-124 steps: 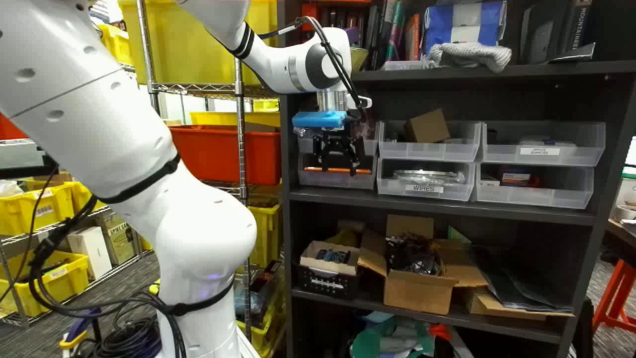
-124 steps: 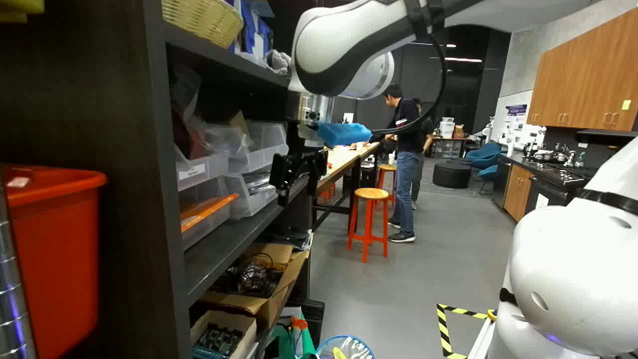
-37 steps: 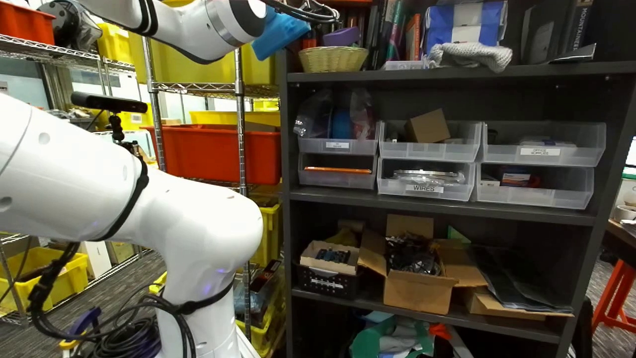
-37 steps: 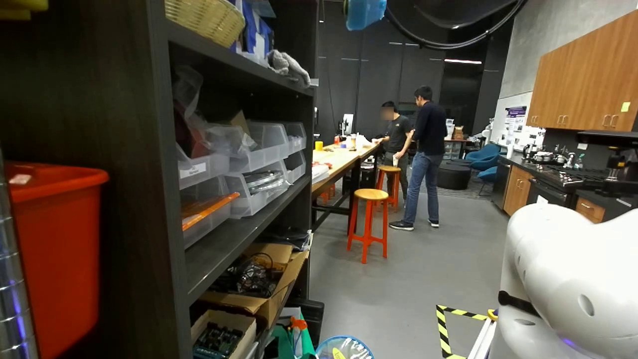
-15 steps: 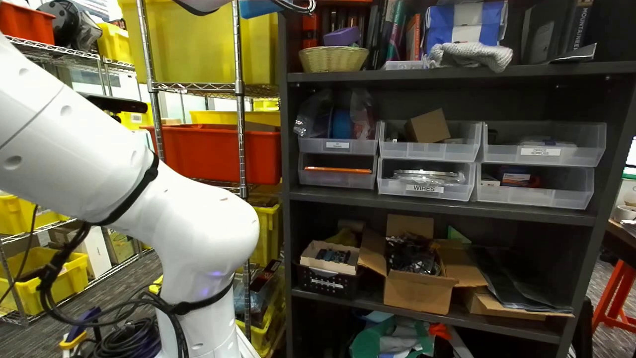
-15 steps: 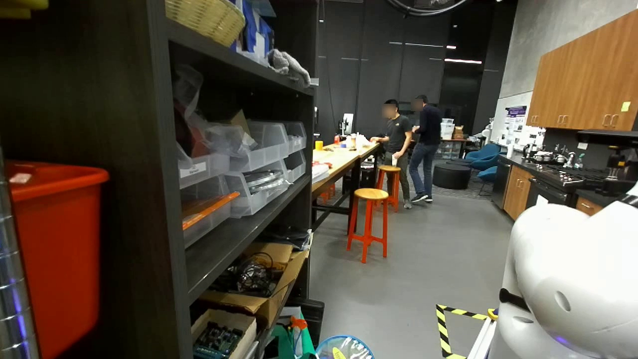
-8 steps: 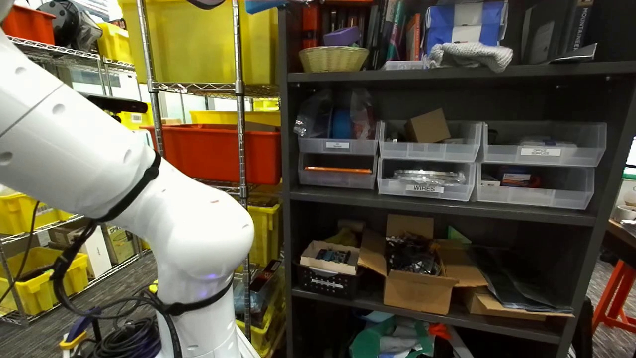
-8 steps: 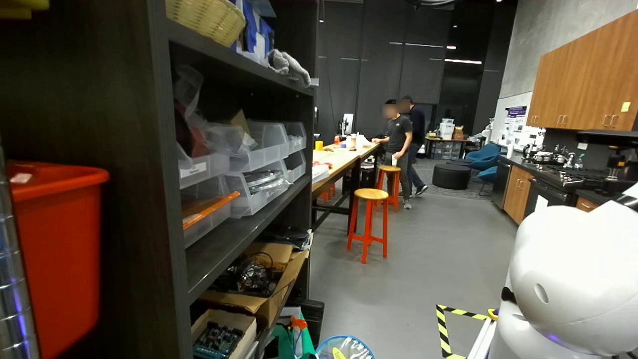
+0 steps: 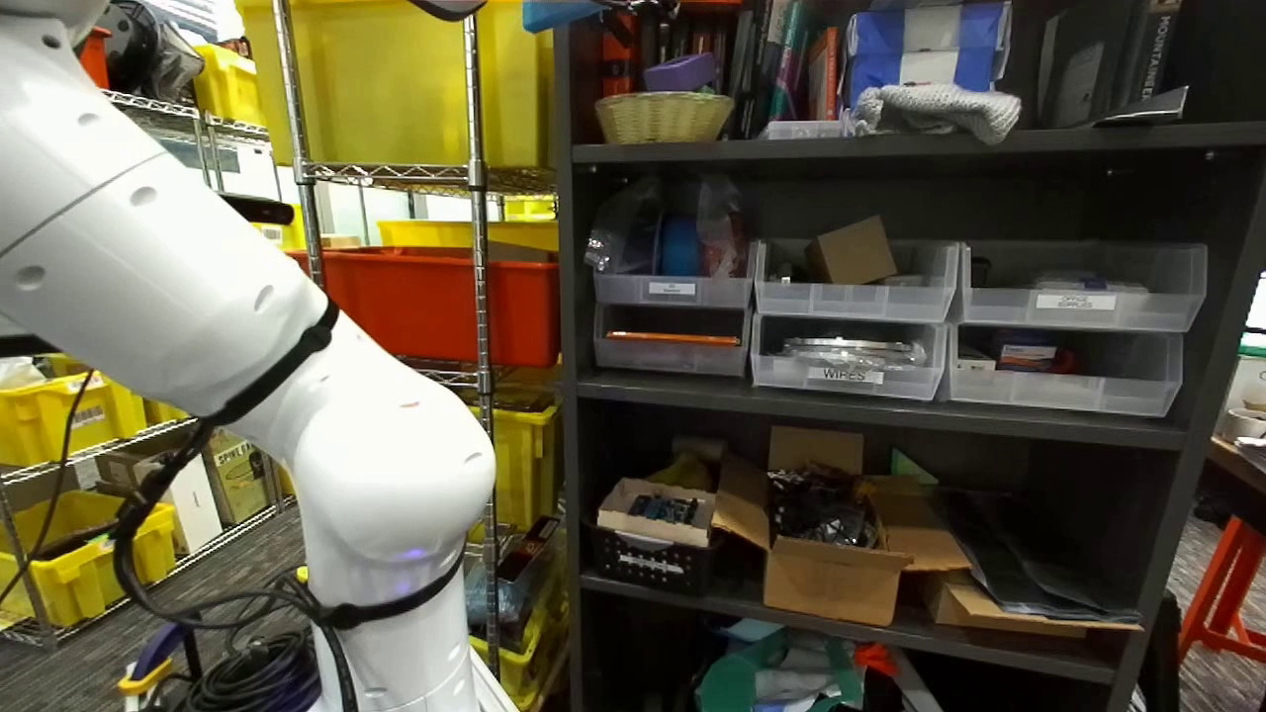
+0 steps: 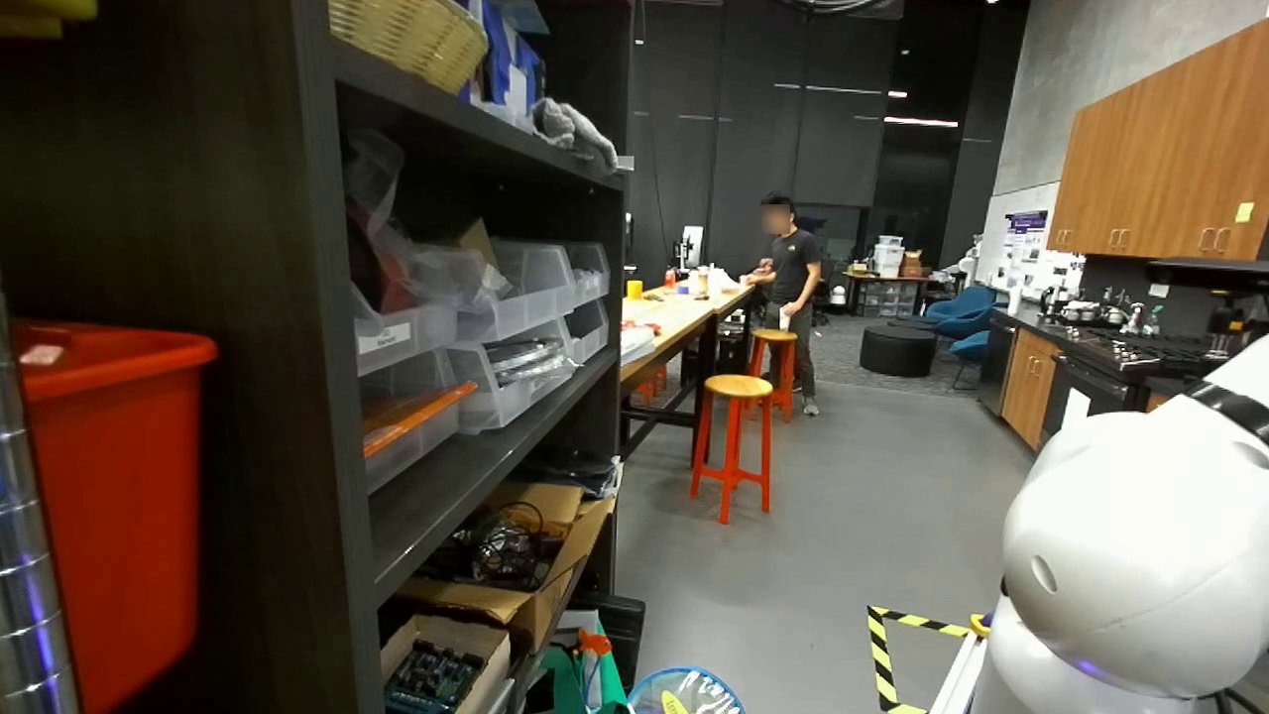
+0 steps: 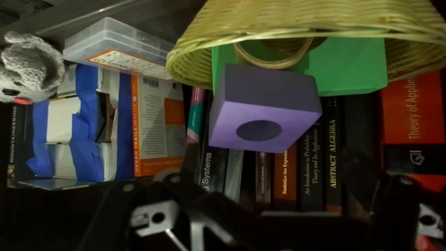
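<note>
Bookcase (image 9: 880, 412) is standing in front of the gripper (image 11: 275, 170), its top shelf (image 9: 890, 146) carrying everything close by. Row of books (image 11: 312, 164) is filling the space behind, spines out, probably propping each other upright. Blue-and-white box (image 11: 83, 139) is sitting off to one side of the gripper, well apart. Gray knit toy (image 11: 31, 66) is drooping over the shelf edge in front of that box, likely because it's soft. Wicker basket (image 11: 313, 17) is resting upright on the shelf, below and ahead of the gripper; wrist view is showing it upside down. Clear plastic case (image 11: 118, 45) is lying flat beside the basket, on the box side. Green block (image 11: 352, 66) is sitting in the basket, partly hidden, sticking past the rim, apparently too bulky to sink in. Purple block (image 11: 264, 111), round hole in one face, is sitting tilted at the basket's mouth, presumably being held up by the stuff under it; it's facing the gap between the fingers, nearest thing to the gripper. Tan ring (image 11: 275, 65) is tucking in beside it, identity unclear.

Gripper: fingers are standing wide apart, pinching nothing, no contact showing. Exterior views are mostly cutting it off.
</note>
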`<state>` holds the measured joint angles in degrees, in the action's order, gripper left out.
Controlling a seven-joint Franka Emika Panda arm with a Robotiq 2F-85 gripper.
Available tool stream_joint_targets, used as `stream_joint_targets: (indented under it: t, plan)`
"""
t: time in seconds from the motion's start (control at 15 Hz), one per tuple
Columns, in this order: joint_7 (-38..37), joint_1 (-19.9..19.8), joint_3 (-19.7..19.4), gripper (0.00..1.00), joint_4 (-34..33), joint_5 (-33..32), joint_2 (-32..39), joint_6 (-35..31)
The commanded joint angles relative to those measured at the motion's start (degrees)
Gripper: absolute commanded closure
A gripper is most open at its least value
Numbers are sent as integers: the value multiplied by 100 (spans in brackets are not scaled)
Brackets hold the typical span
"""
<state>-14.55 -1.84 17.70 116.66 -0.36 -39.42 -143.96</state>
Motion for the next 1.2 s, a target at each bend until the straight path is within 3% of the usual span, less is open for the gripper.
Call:
stream_joint_targets:
  t: [0.0, 0.53, 1.13]
  plan:
    - [-144, 22, -3, 0, -526, -87, 417, 386]
    - [-369, -2, -154, 0, -1079, -134, 781, 837]
    - [-365, -1, -390, 0, -1245, -181, 1055, 1155]
